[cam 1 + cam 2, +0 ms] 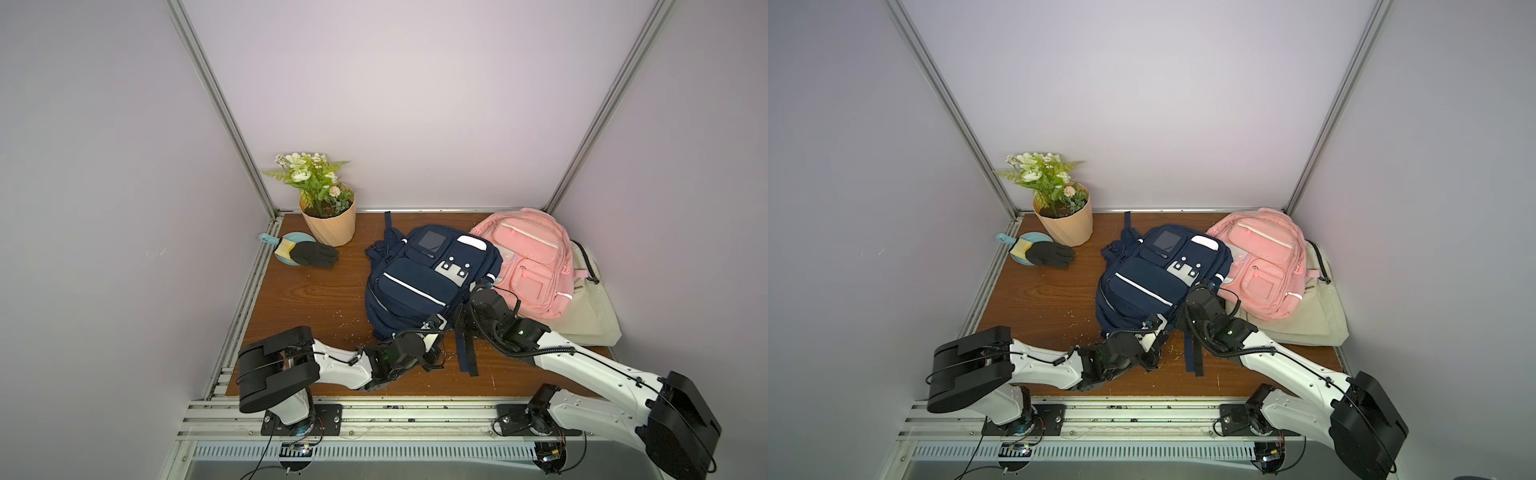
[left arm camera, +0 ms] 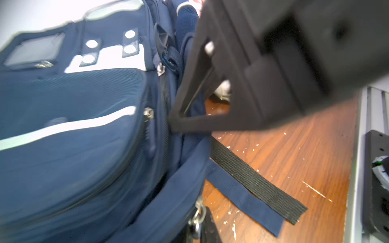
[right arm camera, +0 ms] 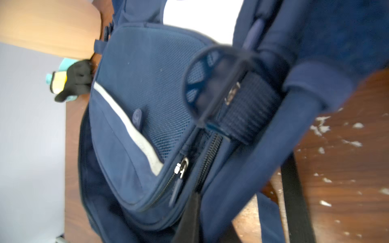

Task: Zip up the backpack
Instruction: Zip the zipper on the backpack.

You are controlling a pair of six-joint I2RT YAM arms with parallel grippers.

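Observation:
The navy backpack (image 1: 419, 274) (image 1: 1150, 274) lies flat in the middle of the wooden table, front pockets up. My left gripper (image 1: 434, 325) (image 1: 1155, 325) is at its near edge. In the left wrist view the left gripper (image 2: 199, 224) is shut on a metal zipper pull ring (image 2: 199, 211). My right gripper (image 1: 482, 287) (image 1: 1206, 286) is at the bag's right side, its jaws together, the tips (image 2: 175, 123) pressed against the side fabric. In the right wrist view the right gripper (image 3: 189, 212) lies along a zip track (image 3: 210, 155). Whether it pinches anything is hidden.
A pink backpack (image 1: 528, 257) leans on a cream tote bag (image 1: 594, 311) at the back right. A potted plant (image 1: 328, 220) and a black glove (image 1: 313, 253) on a teal dish stand at the back left. Loose navy and black straps (image 1: 465, 353) trail toward the front edge.

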